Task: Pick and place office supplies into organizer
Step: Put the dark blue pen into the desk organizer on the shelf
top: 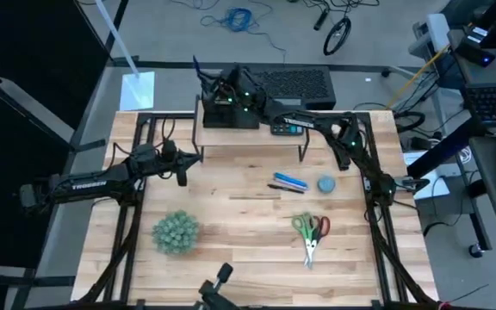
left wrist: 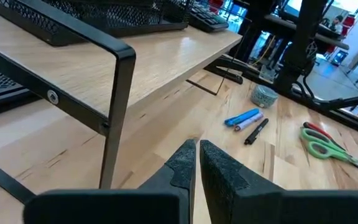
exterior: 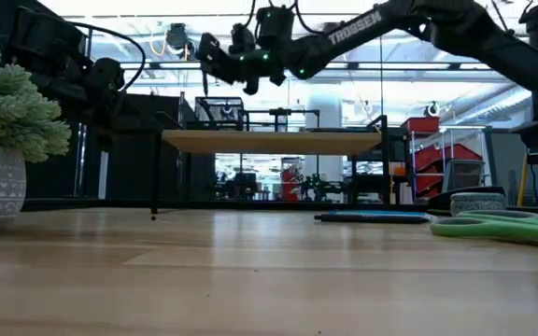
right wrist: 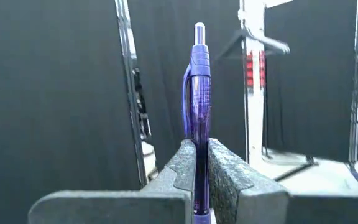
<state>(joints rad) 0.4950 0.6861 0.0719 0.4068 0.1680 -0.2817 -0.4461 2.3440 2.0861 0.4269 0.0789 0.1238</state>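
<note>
- Left gripper (top: 182,166) waits near the riser shelf's (top: 257,138) left leg, at 9 o'clock on the table; fingers pressed together, empty.
- Organizer (top: 229,112) sits on the shelf, at 12.
- Right gripper (top: 222,93) hovers above it, pinching a purple pen (right wrist: 199,93).
- Advice: centre the pen over the cup section, lower, then release.
- Remaining pens (top: 289,182) and scissors (top: 310,234) lie at 3–4 o'clock.

Even, soft overhead light falls on the pale wooden table (top: 231,215) in the high view, leaving only faint shadows, while the far left of that picture is deep black. In the low view, bright ceiling strips and windows behind put the dark arms in silhouette, and the near tabletop blurs. The translucent purple pen (right wrist: 198,106) stands sharp against a dim, defocused backdrop.
</note>
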